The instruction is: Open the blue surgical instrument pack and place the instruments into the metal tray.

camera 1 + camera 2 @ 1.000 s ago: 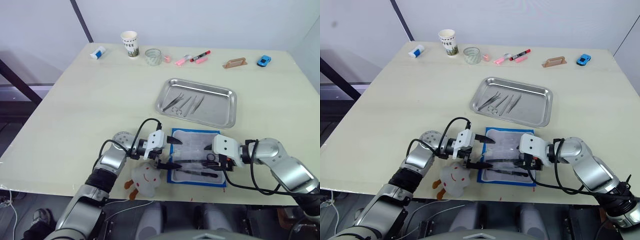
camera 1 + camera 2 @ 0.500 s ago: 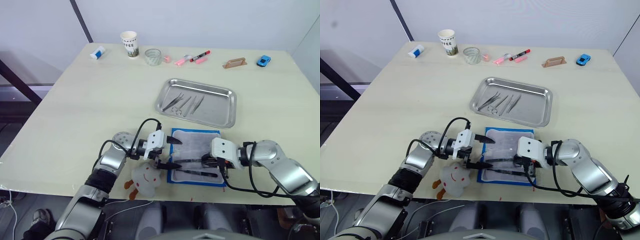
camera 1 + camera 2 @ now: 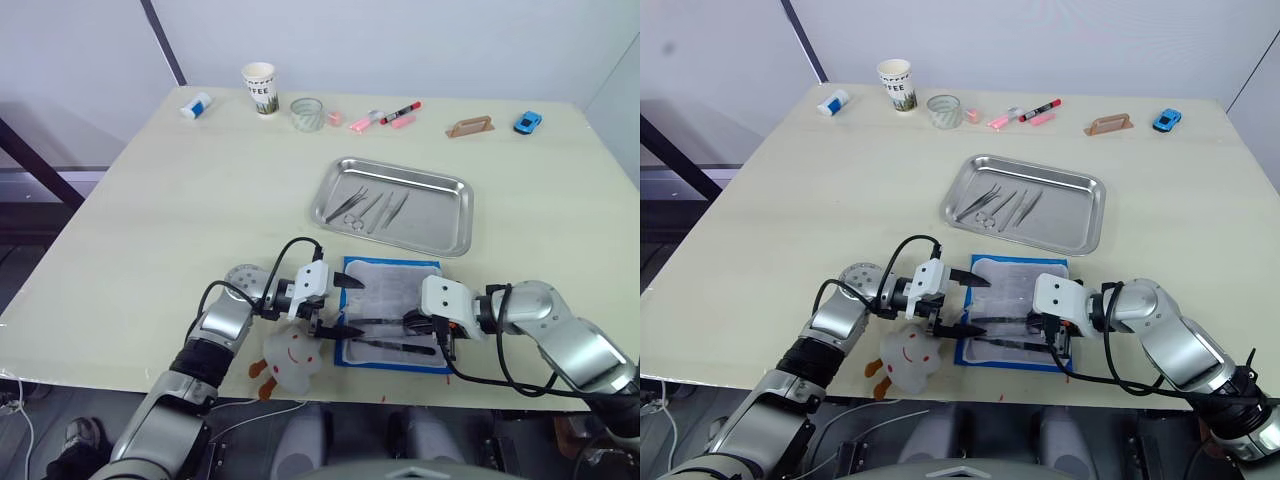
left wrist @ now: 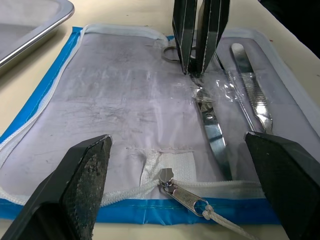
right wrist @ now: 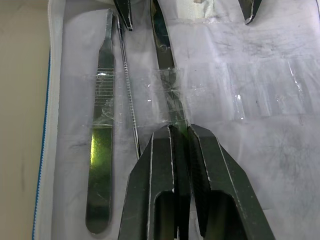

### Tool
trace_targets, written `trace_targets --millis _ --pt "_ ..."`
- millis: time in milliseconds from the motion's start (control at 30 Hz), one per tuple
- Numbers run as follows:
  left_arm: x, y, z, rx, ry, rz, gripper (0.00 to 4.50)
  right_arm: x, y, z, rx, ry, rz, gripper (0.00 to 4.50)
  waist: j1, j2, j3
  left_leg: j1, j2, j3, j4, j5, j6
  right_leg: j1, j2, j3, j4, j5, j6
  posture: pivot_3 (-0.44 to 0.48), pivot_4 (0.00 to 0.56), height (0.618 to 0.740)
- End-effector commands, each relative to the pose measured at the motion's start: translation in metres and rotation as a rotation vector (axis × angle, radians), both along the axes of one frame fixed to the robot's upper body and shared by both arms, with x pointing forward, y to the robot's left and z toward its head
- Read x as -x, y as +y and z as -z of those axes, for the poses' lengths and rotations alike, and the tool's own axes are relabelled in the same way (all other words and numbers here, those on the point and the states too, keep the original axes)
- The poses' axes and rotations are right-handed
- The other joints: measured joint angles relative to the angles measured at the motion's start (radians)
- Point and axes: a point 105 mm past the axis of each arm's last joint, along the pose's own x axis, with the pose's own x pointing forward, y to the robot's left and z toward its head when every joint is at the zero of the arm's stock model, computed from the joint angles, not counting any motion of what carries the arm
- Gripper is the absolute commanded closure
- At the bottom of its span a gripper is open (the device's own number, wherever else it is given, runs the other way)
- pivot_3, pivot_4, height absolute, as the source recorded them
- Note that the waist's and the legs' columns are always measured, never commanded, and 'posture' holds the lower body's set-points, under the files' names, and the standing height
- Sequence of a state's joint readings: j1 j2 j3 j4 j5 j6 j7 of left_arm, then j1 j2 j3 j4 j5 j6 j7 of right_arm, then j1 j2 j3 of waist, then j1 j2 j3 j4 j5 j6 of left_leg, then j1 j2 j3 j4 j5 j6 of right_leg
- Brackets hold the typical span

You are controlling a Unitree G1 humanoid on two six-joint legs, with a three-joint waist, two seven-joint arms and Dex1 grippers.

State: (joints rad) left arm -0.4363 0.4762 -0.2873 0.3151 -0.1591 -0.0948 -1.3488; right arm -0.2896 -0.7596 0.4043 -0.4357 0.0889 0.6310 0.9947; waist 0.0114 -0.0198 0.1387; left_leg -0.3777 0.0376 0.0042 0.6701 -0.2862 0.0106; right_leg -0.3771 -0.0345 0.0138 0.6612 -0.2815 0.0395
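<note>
Pack (image 3: 392, 313) lies open; right hand (image 5: 181, 145) pinches scissors (image 5: 167, 75) under a clear strap. Sliding them lengthwise should free them; left hand (image 3: 335, 306) gapes, empty.

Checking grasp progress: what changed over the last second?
The right end effector slid toward the robot's left along the open blue pack and is now shut on the scissors in its lining. The left end effector stayed open at the pack's left edge. The tray kept its instruments.
</note>
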Motion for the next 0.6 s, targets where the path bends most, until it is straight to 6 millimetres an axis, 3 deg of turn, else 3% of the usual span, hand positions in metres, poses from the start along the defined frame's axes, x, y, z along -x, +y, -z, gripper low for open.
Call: trace_targets --millis 33,400,600 --pt "0.005 0.000 0.011 -0.037 0.031 0.007 0.00 0.002 -0.006 0.013 0.046 0.054 0.032 4.48 0.000 0.000 0.000 0.000 0.000 0.000 0.000 0.000 0.000 0.000 0.000 0.000 0.000 0.000 0.000 0.000 0.150 0.740" --pt "0.008 -0.002 0.015 -0.040 0.032 0.011 0.00 0.006 0.000 -0.012 0.068 0.042 0.007 4.48 0.001 0.000 0.000 -0.001 0.000 0.000 0.000 0.000 0.000 0.000 0.000 0.000 0.000 0.000 0.000 0.000 0.150 0.740" --pt "0.009 -0.003 0.017 -0.044 0.036 0.011 0.00 0.007 0.002 -0.016 0.110 0.047 0.010 4.48 0.002 0.001 0.000 -0.001 0.000 -0.001 0.000 0.000 0.000 0.000 -0.001 -0.001 0.000 0.000 0.000 0.000 0.150 0.740"
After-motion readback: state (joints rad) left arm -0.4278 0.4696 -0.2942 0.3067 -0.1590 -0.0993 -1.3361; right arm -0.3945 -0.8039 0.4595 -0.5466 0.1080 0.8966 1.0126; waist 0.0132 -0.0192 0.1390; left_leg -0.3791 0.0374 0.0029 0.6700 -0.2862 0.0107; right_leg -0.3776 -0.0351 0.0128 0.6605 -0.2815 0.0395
